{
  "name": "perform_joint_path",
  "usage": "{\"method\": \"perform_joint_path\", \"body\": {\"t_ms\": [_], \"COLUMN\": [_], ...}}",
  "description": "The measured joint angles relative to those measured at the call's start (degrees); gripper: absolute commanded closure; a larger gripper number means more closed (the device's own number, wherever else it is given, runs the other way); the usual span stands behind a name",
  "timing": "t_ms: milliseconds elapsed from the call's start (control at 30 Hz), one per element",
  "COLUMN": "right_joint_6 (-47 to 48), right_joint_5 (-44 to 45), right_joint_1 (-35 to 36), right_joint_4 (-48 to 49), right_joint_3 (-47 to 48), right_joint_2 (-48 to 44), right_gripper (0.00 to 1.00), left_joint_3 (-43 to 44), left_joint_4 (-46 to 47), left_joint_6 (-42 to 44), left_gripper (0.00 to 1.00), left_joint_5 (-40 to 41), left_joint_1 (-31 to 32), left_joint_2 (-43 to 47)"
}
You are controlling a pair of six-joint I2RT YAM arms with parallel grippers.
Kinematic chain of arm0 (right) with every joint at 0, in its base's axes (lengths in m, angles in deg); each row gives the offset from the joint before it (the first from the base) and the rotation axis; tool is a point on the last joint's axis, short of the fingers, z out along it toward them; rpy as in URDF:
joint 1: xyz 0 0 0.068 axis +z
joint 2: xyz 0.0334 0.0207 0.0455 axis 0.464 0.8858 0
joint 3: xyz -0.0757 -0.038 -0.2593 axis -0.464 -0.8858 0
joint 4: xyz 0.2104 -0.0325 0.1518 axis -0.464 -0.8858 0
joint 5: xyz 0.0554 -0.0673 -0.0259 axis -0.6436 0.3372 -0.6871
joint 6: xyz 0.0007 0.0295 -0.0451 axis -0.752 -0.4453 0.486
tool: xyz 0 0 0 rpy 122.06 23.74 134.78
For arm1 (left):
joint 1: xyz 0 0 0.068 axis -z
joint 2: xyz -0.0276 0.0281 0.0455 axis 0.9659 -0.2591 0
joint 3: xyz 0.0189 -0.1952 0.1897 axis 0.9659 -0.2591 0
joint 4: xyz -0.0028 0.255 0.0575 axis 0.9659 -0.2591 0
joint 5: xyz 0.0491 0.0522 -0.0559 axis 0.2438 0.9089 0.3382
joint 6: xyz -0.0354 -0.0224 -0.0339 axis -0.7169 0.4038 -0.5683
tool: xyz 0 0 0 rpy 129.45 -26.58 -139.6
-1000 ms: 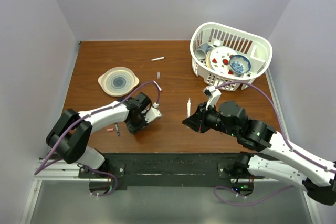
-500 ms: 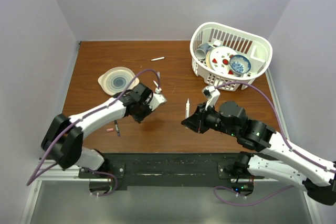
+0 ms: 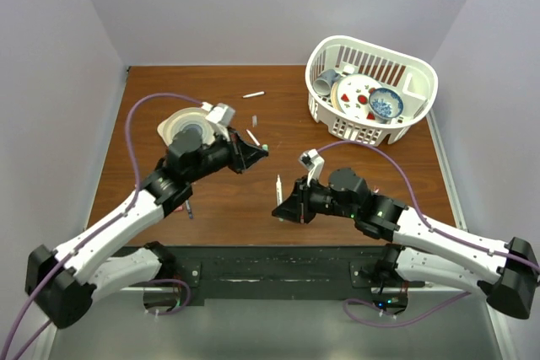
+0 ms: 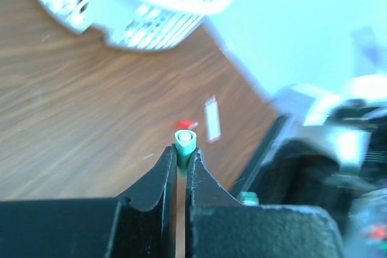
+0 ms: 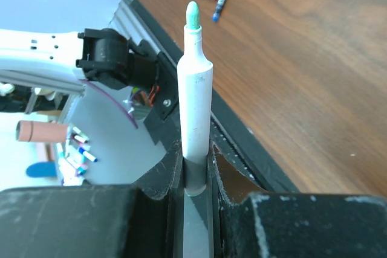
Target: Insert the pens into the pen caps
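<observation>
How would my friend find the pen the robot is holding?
Find the white basket at the far right, then come forward to the right hand near the front. The white pen sticks out of its grip and shows a green tip, while a loose white pen lies flat farther back.

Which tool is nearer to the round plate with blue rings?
Left. The left tool hangs beside the plate, on its right in the top view; the right tool is farther off, beyond the left one.
</observation>
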Motion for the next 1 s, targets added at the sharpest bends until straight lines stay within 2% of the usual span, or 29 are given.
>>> {"method": "perform_joint_path", "body": {"t_ms": [200,300,400,567,767,1000], "right_joint_6": [-0.6,-0.7,-1.1,-1.7,-2.1,-2.4], "right_joint_5": [-1.2,-2.3,-3.2,-4.7,-6.1,-7.1], "right_joint_1": [0.0,0.0,0.0,0.0,0.0,0.0], "right_joint_4": [3.8,5.6,6.4,6.8,6.9,7.2], "right_joint_3": [-0.3,-0.1,0.4,1.4,3.2,3.7], "right_joint_2": [0.4,1.6,3.3,5.2,6.2,6.7], "right_gripper": [1.0,1.0,1.0,1.0,1.0,1.0], "left_joint_3": [-9.1,-15.2,-19.7,-21.0,-21.0,-21.0], "left_joint_4": [14.8,22.8,26.6,29.8,33.6,33.9], "left_joint_6": [-16.2,-23.2,-28.2,-31.3,-31.5,-31.3], "left_gripper": [1.0,1.0,1.0,1.0,1.0,1.0], "left_joint_5": [2.3,2.6,2.3,2.2,0.1,-1.4], "left_joint_1": [0.0,0.0,0.0,0.0,0.0,0.0], "left_joint_2": [11.1,12.9,12.7,12.6,12.5,11.3]}}
